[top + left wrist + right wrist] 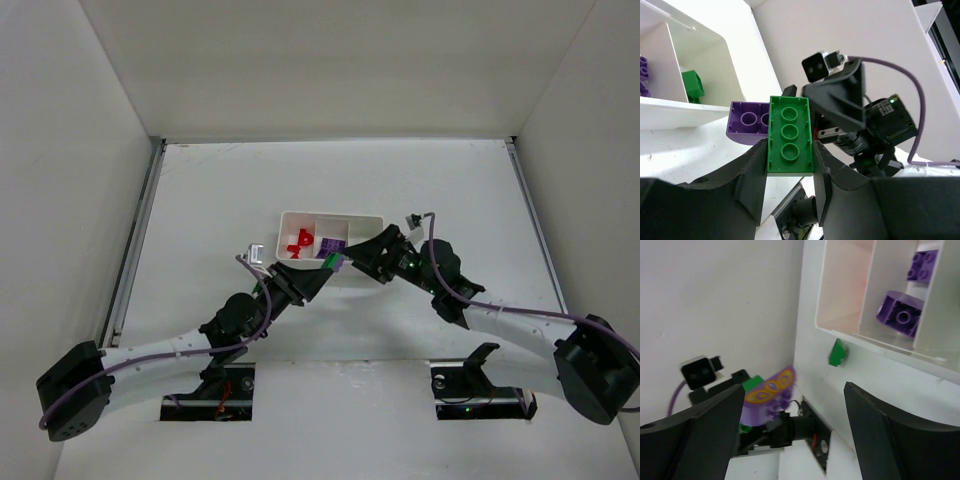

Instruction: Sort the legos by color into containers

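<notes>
Progress, top view: we see red bricks in the left compartment of the white tray and purple bricks in the middle one.

Left wrist view: the left gripper is clamped on a held green brick joined to a purple brick, just near of the tray. A sorted green brick lies inside.

Right wrist view: the right gripper has its jaws wide apart, empty.

We judge that the joined pair remains to be separated and sorted.

left gripper: clamped | right gripper: jaws wide | tips: seemingly close
</notes>
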